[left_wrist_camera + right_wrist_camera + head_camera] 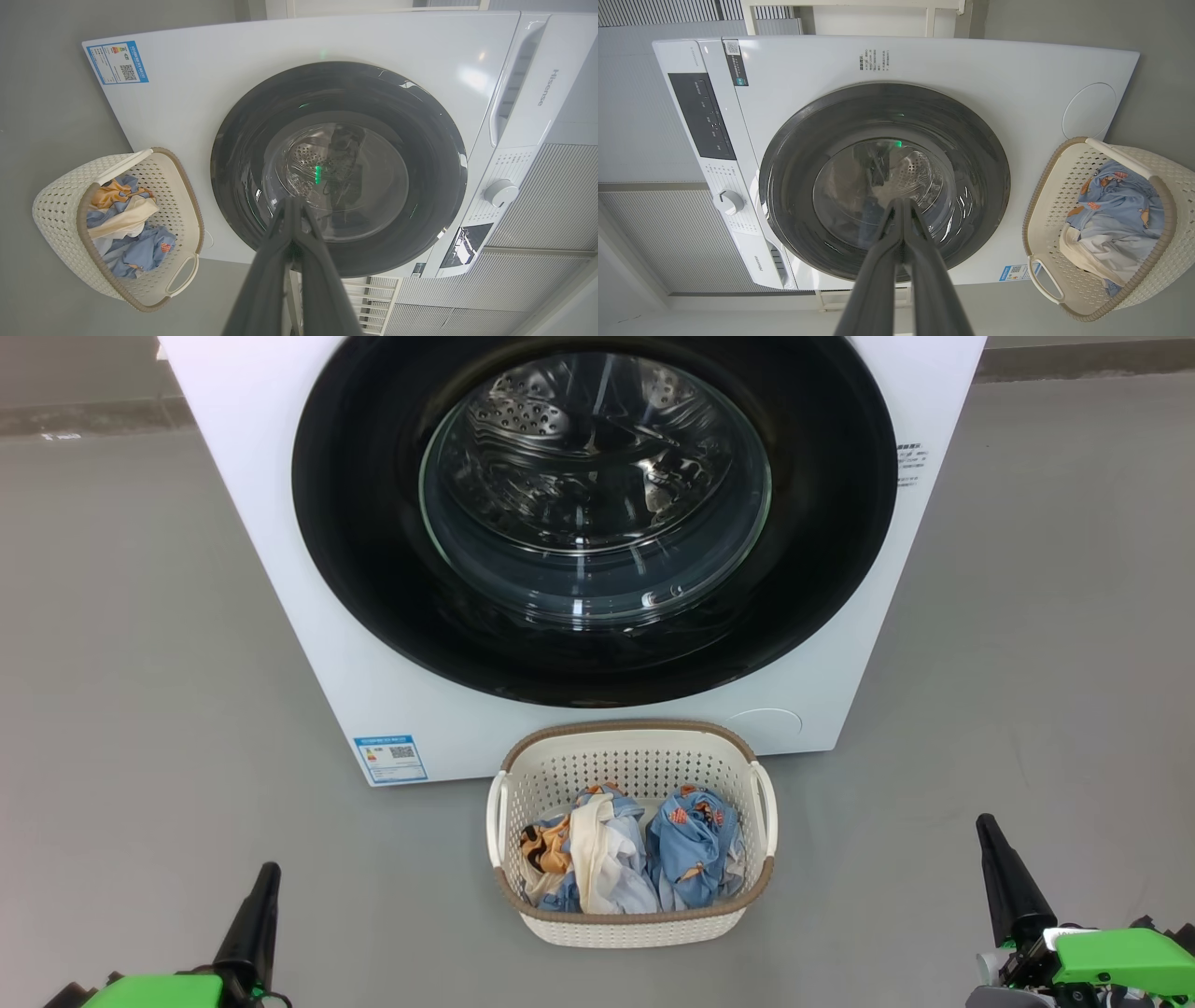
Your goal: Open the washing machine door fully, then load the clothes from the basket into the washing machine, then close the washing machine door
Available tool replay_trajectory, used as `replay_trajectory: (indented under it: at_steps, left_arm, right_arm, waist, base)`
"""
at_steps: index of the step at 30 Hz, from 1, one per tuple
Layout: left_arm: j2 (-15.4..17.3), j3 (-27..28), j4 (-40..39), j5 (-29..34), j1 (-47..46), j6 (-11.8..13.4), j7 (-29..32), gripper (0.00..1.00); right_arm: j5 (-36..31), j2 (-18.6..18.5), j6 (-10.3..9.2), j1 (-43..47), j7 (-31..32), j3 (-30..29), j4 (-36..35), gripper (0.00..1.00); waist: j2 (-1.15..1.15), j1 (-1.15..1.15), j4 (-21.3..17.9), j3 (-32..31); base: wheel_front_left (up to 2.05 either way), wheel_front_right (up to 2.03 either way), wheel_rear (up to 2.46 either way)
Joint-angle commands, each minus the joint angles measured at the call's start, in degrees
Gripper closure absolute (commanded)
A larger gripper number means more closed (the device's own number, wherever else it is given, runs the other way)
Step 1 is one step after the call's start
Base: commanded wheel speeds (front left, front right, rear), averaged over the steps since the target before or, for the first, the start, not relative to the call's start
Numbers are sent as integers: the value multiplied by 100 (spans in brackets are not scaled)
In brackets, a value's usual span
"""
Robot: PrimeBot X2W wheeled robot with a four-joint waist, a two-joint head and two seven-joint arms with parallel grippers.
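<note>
While the washing machine door (594, 513) is shut on the washing machine (439, 709), the basket (630, 726) is parked on the floor (140, 663) just in front, below it | clothes (691, 845) heaped inside | left pincer (257, 905), right pincer (999, 868) closed, empty, well apart from the basket

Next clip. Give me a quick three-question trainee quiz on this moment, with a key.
1. Fill in: the left pincer and the right pincer are both ____.
2. The clothes are: A in the left pincer; B in the basket; C in the right pincer.
3. True or false: the washing machine door is shut.
Key: 1 shut; 2 B; 3 true.
</note>
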Motion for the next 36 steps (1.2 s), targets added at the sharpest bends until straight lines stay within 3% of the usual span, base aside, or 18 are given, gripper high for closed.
replay_trajectory:
  at_steps: [1,8,9,20,23,36]
  left_arm:
    - [74,195,-140,89,-243,-18,37,100]
    - [74,195,-140,89,-243,-18,37,100]
    - [0,0,0,0,0,0,0,0]
    - [-51,-65,127,117,178,1,-130,0]
    - [-32,-76,110,181,184,1,-166,0]
    - [58,-136,-51,913,196,-1,-385,0]
  right_arm:
    - [-66,-27,9,-237,44,133,-151,100]
    - [-66,-27,9,-237,44,133,-151,100]
    - [0,0,0,0,0,0,0,0]
    - [-71,39,1,132,-123,96,211,0]
    - [-128,23,1,125,-160,131,214,0]
    - [-989,-65,2,48,-385,285,237,0]
  waist:
    - [0,0,0,0]
    - [0,0,0,0]
    - [0,0,0,0]
    - [0,13,13,-10]
    - [0,5,17,-4]
    - [0,0,47,-3]
  base:
    - [0,0,0]
    - [0,0,0]
    - [0,0,0]
    - [0,0,0]
    - [0,0,0]
    - [0,0,0]
